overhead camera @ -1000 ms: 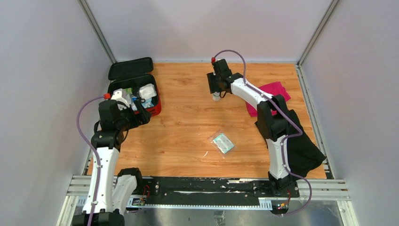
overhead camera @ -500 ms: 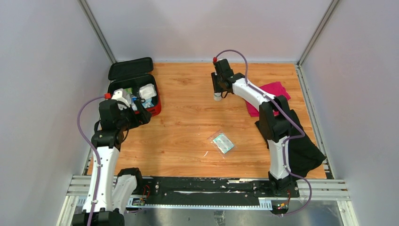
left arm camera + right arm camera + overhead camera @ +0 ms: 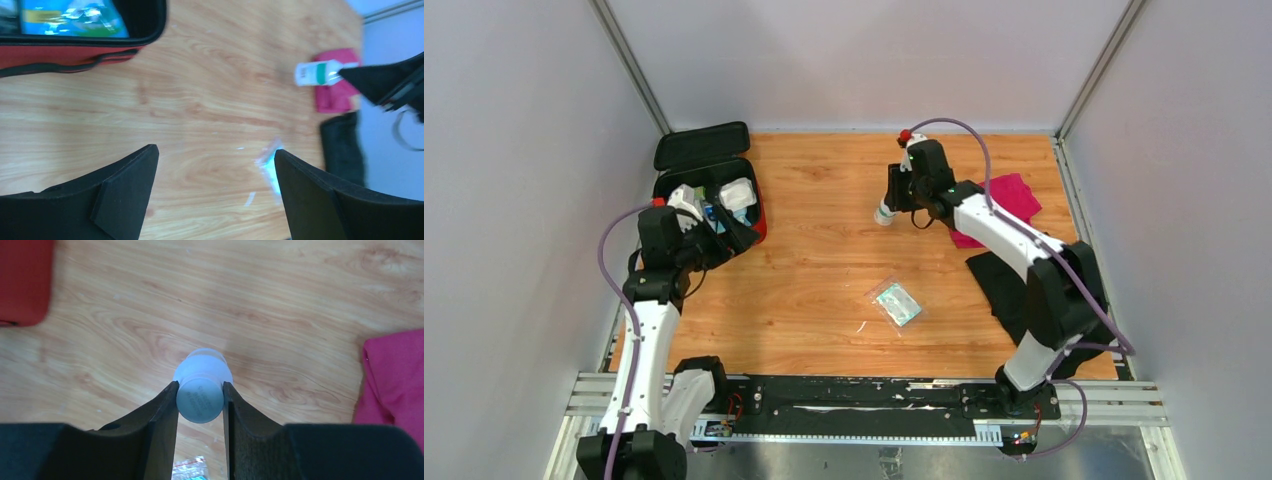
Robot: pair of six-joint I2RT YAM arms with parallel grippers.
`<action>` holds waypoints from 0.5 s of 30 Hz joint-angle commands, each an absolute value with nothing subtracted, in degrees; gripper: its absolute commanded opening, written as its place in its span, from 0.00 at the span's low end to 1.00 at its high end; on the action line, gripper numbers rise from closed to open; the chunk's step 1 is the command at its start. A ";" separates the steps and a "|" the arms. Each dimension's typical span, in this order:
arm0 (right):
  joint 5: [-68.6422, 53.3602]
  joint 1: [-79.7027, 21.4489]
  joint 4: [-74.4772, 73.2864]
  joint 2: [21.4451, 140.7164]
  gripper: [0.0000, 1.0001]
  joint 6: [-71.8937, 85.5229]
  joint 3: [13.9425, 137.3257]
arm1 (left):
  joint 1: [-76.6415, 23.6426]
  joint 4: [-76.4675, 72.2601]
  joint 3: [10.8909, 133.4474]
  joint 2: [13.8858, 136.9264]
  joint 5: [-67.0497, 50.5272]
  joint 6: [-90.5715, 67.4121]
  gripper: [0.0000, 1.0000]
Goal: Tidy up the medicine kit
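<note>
The medicine kit [image 3: 757, 222] lies open at the back left: a red case with packets inside and a black-lined lid [image 3: 701, 146] folded back. Its red wall [image 3: 65, 52] fills the top left of the left wrist view. My left gripper [image 3: 736, 236] [image 3: 215, 155] hovers open and empty by the kit's front corner. My right gripper [image 3: 894, 205] [image 3: 200, 385] is shut on a small white bottle [image 3: 883, 213] [image 3: 202, 365] with a green label [image 3: 320, 72], holding it tilted over the middle back of the table.
A clear packet with teal contents [image 3: 896, 303] [image 3: 267, 162] lies on the wood in the middle. A magenta cloth [image 3: 1014, 195] [image 3: 395, 375] and a black cloth [image 3: 1024, 285] lie at the right, beside and under the right arm.
My right gripper has closed on the bottle and risen, tipping it. My left gripper has shifted slightly toward the kit's front corner.
</note>
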State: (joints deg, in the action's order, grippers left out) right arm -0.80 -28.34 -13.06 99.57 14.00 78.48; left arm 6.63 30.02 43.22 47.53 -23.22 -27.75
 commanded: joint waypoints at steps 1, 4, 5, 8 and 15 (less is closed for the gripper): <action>-7.41 -30.52 3.01 89.25 0.00 18.76 70.37 | 6.40 18.03 41.88 44.57 -33.41 -46.76 0.92; -6.46 -33.78 11.86 82.44 0.00 21.41 65.03 | 5.08 12.39 41.92 42.44 -33.37 -58.43 0.93; -6.47 -34.42 16.43 81.23 0.00 22.74 62.71 | 4.49 11.52 42.44 42.36 -33.31 -60.09 0.94; -5.58 -37.21 29.80 77.24 0.00 27.96 56.73 | 2.17 9.61 43.89 43.50 -33.24 -67.70 0.94; -2.44 -47.08 46.22 76.33 0.00 18.45 55.74 | -6.54 0.53 45.83 45.95 -30.07 -81.77 0.97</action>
